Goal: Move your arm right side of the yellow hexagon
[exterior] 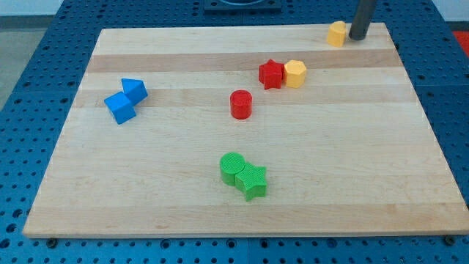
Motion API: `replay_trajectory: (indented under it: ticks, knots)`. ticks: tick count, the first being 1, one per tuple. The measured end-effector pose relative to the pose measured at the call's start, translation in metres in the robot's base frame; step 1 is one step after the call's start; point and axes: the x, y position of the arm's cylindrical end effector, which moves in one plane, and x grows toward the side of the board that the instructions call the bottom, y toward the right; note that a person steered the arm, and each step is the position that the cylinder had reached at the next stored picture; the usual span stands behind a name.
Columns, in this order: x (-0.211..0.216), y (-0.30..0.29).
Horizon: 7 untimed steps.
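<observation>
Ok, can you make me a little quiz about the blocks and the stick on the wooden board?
1. True or false: my tip is at the view's bottom, next to the green blocks.
2. Which block sits right beside the red star? A) the blue cube B) the yellow hexagon C) the green cylinder
3. Fill the gap: the green star touches the green ____.

Key
1. False: my tip is at the view's top right, just right of another yellow block.
2. B, on the star's right in the view.
3. Cylinder.
</observation>
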Motion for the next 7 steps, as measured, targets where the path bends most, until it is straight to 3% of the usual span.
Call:
replay_trajectory:
  ticks: [5, 7]
  knots:
    - [-0.008, -0.108]
    - [-0.008, -0.105]
